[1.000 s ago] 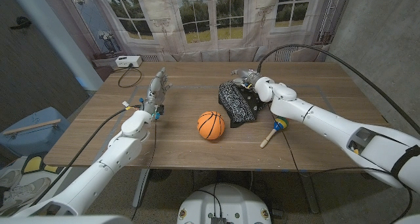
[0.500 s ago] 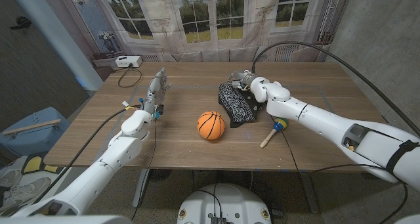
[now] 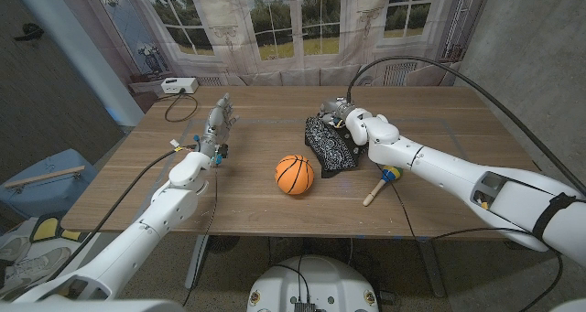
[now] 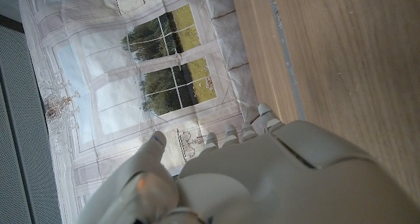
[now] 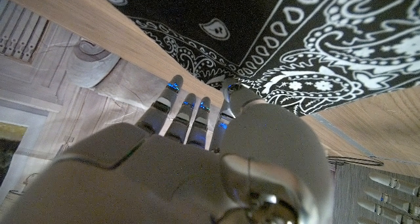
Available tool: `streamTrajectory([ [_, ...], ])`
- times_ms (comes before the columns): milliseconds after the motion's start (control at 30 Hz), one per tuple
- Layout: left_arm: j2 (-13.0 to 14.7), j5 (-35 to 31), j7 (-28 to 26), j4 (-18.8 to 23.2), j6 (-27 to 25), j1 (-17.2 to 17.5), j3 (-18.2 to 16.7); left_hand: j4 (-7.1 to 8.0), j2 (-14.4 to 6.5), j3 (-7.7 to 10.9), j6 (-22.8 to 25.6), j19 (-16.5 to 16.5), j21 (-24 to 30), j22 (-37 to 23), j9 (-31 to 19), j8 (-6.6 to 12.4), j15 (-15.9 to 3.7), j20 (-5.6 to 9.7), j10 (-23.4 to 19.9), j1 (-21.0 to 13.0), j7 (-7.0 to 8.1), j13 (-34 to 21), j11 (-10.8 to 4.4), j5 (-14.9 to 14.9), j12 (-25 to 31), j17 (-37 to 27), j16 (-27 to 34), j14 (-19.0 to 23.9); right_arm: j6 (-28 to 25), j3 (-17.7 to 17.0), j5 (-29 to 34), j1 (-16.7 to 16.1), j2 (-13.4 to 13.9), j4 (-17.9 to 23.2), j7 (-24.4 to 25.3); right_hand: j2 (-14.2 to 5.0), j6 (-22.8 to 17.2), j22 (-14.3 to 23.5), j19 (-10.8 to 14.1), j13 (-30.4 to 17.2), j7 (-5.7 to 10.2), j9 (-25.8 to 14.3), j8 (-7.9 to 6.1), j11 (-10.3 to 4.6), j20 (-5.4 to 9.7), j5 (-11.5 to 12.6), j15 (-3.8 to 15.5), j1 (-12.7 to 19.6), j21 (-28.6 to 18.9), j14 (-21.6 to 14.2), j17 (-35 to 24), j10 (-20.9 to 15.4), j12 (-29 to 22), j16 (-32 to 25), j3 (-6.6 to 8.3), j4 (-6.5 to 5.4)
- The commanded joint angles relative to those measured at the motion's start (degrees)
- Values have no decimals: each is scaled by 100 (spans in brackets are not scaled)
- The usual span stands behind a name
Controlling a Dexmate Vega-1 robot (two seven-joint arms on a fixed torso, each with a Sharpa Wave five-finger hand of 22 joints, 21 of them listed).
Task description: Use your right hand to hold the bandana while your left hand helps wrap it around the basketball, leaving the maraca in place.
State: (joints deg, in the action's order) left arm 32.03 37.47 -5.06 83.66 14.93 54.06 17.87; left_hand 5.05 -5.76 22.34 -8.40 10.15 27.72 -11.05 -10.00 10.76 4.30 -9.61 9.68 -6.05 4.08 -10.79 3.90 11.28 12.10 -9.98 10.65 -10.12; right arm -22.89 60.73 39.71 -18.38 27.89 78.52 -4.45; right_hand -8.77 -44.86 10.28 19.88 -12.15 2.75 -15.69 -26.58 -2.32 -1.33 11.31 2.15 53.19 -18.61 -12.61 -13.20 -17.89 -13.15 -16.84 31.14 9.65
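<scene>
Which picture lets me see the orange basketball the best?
The head view. There the whole basketball sits on the wooden table, just in front of the black bandana. The right wrist view shows the bandana's white pattern up close with the right hand, but not the ball. The left wrist view shows the left hand and bare table.

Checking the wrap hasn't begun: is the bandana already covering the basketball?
No: in the head view the bandana lies on the table beside the basketball, whose orange surface is fully bare.

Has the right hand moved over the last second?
Yes. The right hand has come down a little at the far edge of the bandana, judged against the still maraca.
</scene>
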Motion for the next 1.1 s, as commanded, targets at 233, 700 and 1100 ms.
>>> streamTrajectory([
  [233, -9, -33, -4, -50, -156, -145, 71, -7, 2, 58, -7, 291, -20, -27, -17, -20, 34, -29, 346, 61, 32, -30, -2, 44, 0, -27, 12, -307, 1138, -923, -895, -684, -70, -299, 2087, -90, 1, 31, 133, -41, -24, -185, -214, -29, 117, 21, 486, 71, -38, -127, -118, -220, -59, -138, -174, -111],
  [700, -47, -78, 92, -172, -227, -348, 168, -12, 1, 66, -8, 292, -38, -28, -17, -19, 36, -35, 357, 62, 36, -31, 15, 43, -5, -27, 11, -309, 2611, -1749, -1781, -1171, -586, -1043, 4659, -200, 83, 57, 94, -79, 135, -541, -587, -137, 245, 144, 605, -139, -31, -131, -357, -514, -96, -288, -458, -454],
  [1100, 371, -498, -129, 283, -923, -493, 354, -396, -16, 265, 384, 328, -134, -4, -35, 128, 86, -54, 433, -369, 23, -34, 32, -17, -17, -12, -15, -399, 3719, -2258, -2695, -1321, -846, -1262, 5037, -171, 126, 57, 80, -94, 146, -691, -751, -114, 237, 221, 591, -152, -25, -137, -388, -599, -97, -273, -462, -493],
])
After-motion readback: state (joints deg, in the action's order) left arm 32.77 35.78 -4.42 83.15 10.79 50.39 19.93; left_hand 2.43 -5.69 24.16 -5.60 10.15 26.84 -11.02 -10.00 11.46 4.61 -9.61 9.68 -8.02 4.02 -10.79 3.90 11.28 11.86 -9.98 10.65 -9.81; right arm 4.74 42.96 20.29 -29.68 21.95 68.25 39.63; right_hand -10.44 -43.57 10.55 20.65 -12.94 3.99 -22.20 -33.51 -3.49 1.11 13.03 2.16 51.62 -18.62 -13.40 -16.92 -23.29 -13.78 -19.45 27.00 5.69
